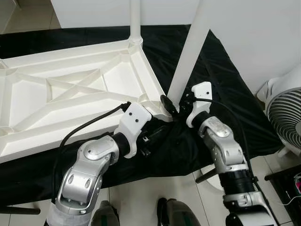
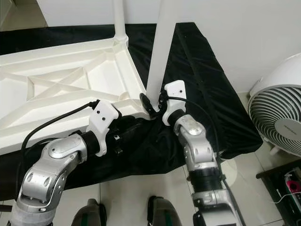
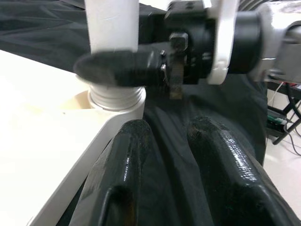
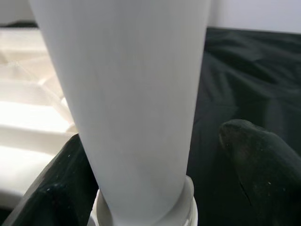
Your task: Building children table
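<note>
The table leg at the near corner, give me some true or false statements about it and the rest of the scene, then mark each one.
1. The white tabletop lies upside down on a black cloth. True.
2. The right gripper has its fingers on either side of the near table leg. True.
3. The near table leg lies flat on the cloth. False: it stands up at the tabletop's near corner socket.
4. The left gripper grips the far table leg. False: it rests on the cloth beside the near corner, holding nothing.
5. A fan stands on the robot's left. False: it is on the right.
</note>
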